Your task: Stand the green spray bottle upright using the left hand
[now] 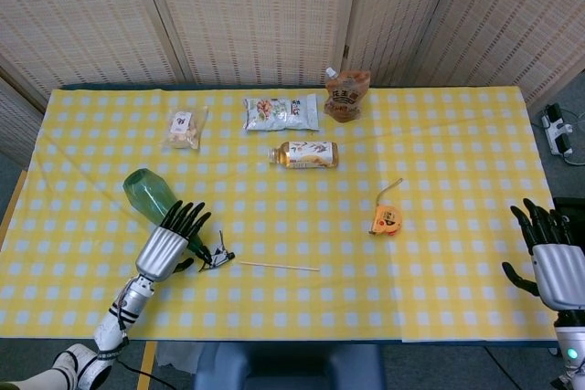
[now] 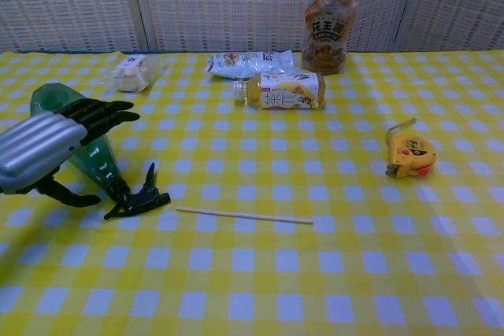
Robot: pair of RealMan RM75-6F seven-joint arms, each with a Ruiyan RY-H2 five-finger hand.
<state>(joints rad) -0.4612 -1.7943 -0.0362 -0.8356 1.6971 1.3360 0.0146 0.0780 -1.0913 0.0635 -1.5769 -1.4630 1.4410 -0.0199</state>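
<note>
- The green spray bottle [image 1: 157, 204] lies on its side on the bench [image 1: 457, 226], its wide base pointing away from the robot and its black trigger head [image 2: 135, 198] toward the near edge; it has to be tipped up onto that base.
- The left robot hand [image 1: 167, 246] hangs over the narrow neck end of the spray bottle, fingers spread and thumb low on the near side. It looks set to wrap the body, but no frame shows it clamped: fingers apart, holding nothing.
- In the chest view the left robot hand [image 2: 49, 149] covers the lower half of the spray bottle, so whether a fingertip touches the plastic cannot be told.
- A thin wooden stick [image 2: 244, 216] lies just beside the trigger head, on the side away from the left robot hand; swinging the bottle up could brush it.
- Well apart from the spray bottle, the right robot hand [image 1: 553, 260] waits at the bench's far right edge, fingers apart and empty, since the task gives it no part.
- A tea bottle [image 1: 305, 154] on its side and a yellow tape measure [image 1: 387, 218] lie well clear of the spray bottle.
</note>
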